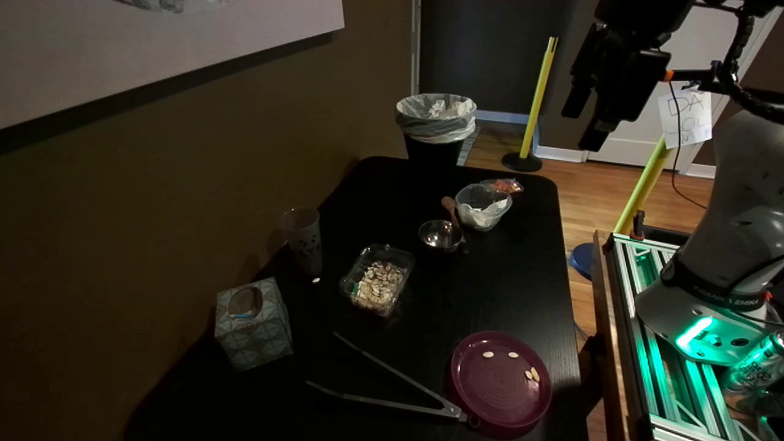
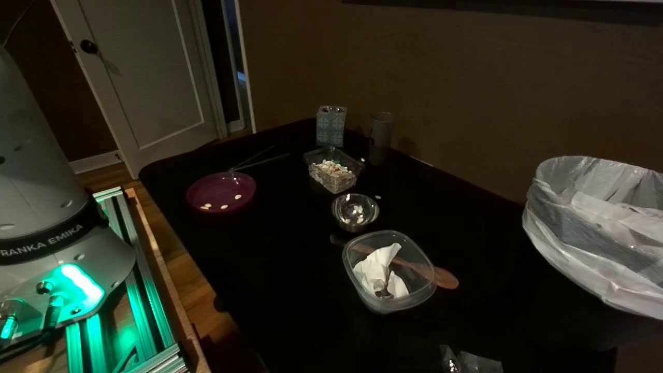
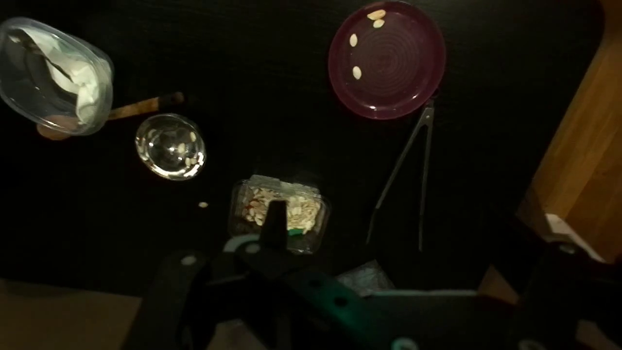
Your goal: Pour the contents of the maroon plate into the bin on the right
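One pincer (image 1: 579, 132) is hanging high, fingers (image 1: 576, 103) spread apart. Closest on the tabletop (image 1: 508, 294), one maroon plate (image 1: 499, 395) is carrying four pale seed-like bits (image 1: 488, 354) and looking round, shallow, kinda glossy. One pair of tongs (image 1: 452, 411) is lying splayed right by it. Further back, one shiny bowl (image 2: 357, 226) is sitting between two clear containers (image 1: 481, 222), and one lined dark bin (image 1: 433, 152) is standing past the far end.
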Controlling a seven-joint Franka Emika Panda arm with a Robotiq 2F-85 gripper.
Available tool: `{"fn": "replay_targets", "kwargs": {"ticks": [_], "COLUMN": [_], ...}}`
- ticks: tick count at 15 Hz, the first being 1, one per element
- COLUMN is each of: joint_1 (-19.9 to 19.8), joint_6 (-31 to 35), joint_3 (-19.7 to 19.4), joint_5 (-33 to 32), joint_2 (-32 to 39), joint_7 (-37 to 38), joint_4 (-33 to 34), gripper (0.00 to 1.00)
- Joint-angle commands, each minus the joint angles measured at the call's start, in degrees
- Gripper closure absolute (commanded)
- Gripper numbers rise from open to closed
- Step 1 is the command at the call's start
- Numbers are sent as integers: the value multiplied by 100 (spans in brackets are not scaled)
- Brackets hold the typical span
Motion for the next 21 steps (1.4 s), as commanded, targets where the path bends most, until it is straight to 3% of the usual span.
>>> {"fn": "replay_targets", "kwargs": {"ticks": [1,4,6,7,9,12,16,21], "joint_1": [-639,-1161,-998,-1117,-1109,-1163,-1831,-2261], "joint_6": [294,695,1107,756,991,1040,2348,3857], "joint_3": [-116,-342,-765,-496,-683,-661,-727,-325], "joint_5": [-385,-522,102,-266,-70,10,-56,-127], "joint_2": [62,226,400,242,371,505,1710,3338], "joint_7": [424,766,489,546,494,676,1509,3072], "joint_4": [-347,-712,-838,-702,-784,-753,-691,-289], "gripper": [0,0,0,0,0,0,0,0]}}
